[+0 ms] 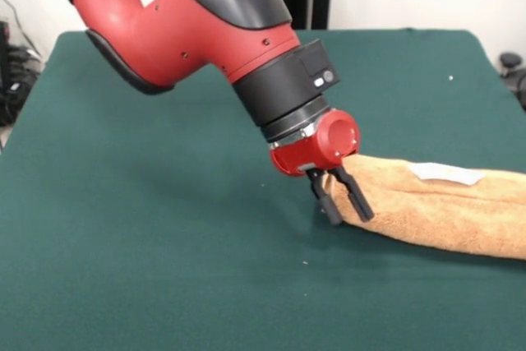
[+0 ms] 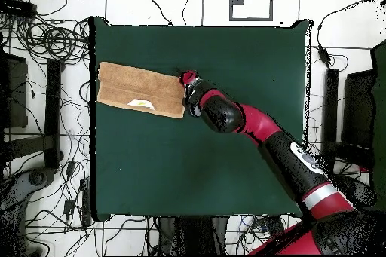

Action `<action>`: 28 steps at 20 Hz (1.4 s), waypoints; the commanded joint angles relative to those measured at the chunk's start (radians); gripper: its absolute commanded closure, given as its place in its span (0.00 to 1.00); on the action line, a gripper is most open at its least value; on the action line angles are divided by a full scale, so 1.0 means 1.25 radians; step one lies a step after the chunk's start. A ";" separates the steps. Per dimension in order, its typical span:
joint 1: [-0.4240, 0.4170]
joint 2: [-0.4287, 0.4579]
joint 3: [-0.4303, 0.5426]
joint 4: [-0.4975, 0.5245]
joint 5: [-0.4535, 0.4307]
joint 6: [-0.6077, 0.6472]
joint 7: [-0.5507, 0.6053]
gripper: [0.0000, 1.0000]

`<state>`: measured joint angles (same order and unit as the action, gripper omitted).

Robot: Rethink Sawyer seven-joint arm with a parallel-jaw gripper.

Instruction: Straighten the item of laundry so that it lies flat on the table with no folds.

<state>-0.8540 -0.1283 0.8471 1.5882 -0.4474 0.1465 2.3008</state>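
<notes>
Towel [image 1: 448, 207] with white tag [image 1: 448, 173]

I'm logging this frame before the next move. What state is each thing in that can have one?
towel: folded into a long strip, not flat, white tag on top.
gripper: open, fingers down at the towel's end, nothing held.
table: towel lies near one side.

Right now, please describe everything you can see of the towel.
The towel is orange-tan terry cloth, folded over into a long strip, not flat. A small white tag lies on top. It rests on the green table, towards one side. The gripper is at its end, fingers open, seemingly touching the cloth.
</notes>
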 commanded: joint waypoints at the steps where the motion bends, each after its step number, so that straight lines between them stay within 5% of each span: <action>1: 0.031 0.022 0.030 0.025 -0.043 0.099 -0.112 0.00; 28: 0.021 0.079 0.051 0.001 -0.028 0.153 -0.123 0.00</action>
<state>-0.8587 -0.0991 0.8797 1.5880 -0.4677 0.1866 2.3008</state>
